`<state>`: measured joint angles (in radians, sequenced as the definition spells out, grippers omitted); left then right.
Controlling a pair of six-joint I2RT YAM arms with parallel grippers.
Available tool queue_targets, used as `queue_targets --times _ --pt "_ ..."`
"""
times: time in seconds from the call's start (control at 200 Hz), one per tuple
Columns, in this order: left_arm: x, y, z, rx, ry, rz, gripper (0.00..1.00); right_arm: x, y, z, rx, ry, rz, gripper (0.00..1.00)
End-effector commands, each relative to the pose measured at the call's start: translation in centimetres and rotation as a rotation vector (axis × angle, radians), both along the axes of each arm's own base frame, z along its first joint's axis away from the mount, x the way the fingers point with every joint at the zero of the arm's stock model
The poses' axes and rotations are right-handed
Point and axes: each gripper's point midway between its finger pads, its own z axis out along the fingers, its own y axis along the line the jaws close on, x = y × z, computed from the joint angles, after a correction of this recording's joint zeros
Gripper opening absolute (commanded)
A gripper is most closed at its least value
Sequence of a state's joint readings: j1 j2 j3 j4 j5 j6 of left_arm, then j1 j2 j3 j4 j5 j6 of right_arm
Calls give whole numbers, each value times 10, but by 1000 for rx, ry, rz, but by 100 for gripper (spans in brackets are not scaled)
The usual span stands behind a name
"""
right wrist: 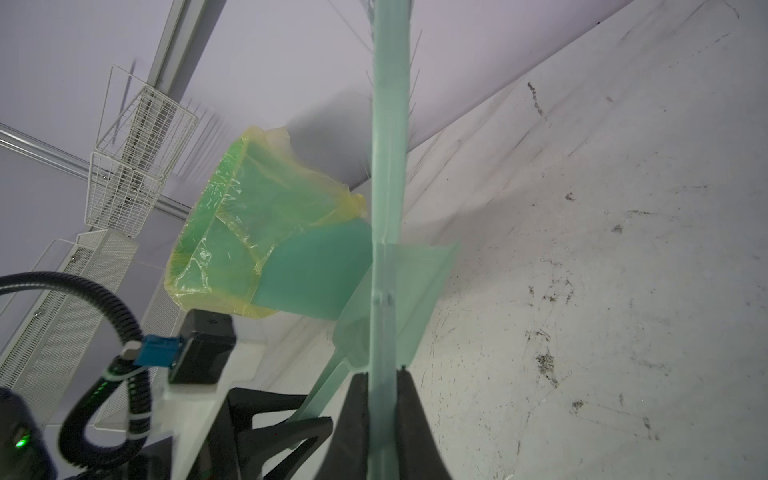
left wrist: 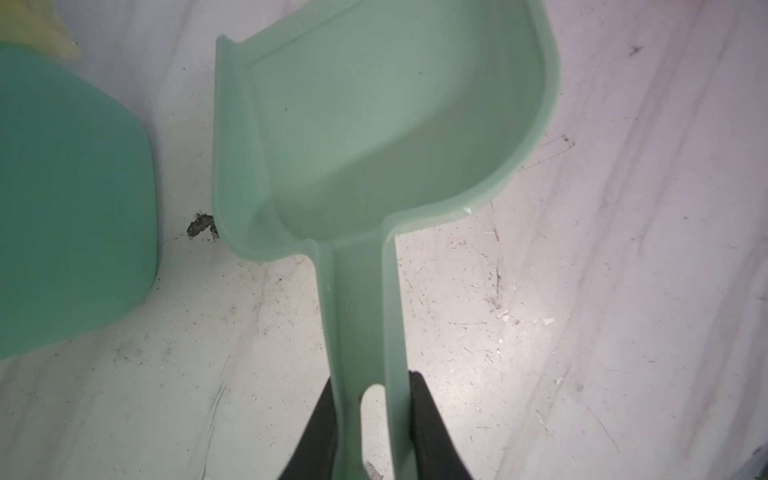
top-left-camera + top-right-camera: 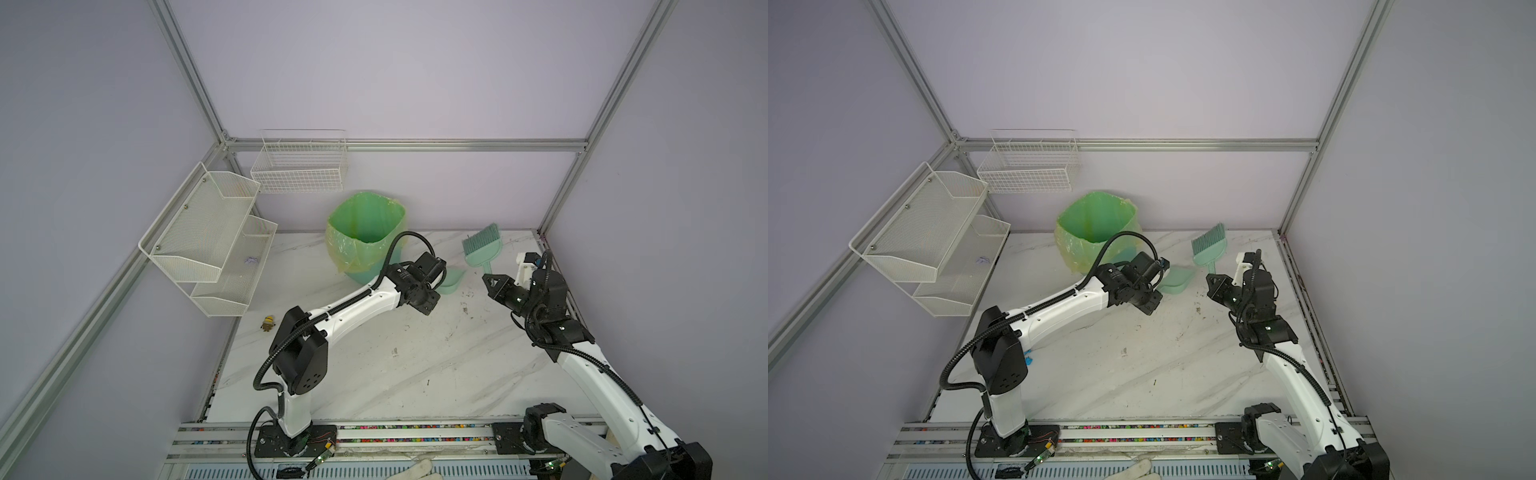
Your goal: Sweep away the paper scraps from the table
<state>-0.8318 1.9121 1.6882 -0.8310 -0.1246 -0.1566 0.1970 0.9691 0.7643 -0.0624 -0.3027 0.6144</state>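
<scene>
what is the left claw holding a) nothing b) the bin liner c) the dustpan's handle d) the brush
c: the left wrist view shows the left claw shut on the handle of the dustpan, while the brush sits in the right claw.

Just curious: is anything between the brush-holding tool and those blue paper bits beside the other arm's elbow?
The dustpan and the left arm holding it are between the right tool and the paper scraps; the left arm's elbow stands beside them.
</scene>
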Motion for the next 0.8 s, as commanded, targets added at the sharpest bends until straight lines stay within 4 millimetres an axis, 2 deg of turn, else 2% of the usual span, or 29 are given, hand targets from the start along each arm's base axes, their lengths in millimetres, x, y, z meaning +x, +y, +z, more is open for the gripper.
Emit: queue_targets --times 0.0,0.18,0.56,0.71,0.795 --pt "21 -17 42 -42 -118 -22 0 3 0 25 -4 -90 0 0" --pt "32 -24 24 -11 -124 -21 0 8 10 1 -2 -30 51 0" --pt "61 -28 -16 82 -184 7 0 15 29 -46 78 90 132 0" --pt "69 -28 -31 113 -195 24 0 18 32 -54 85 117 138 0" --pt "70 -29 -37 119 -194 14 6 20 33 -58 82 132 141 0"
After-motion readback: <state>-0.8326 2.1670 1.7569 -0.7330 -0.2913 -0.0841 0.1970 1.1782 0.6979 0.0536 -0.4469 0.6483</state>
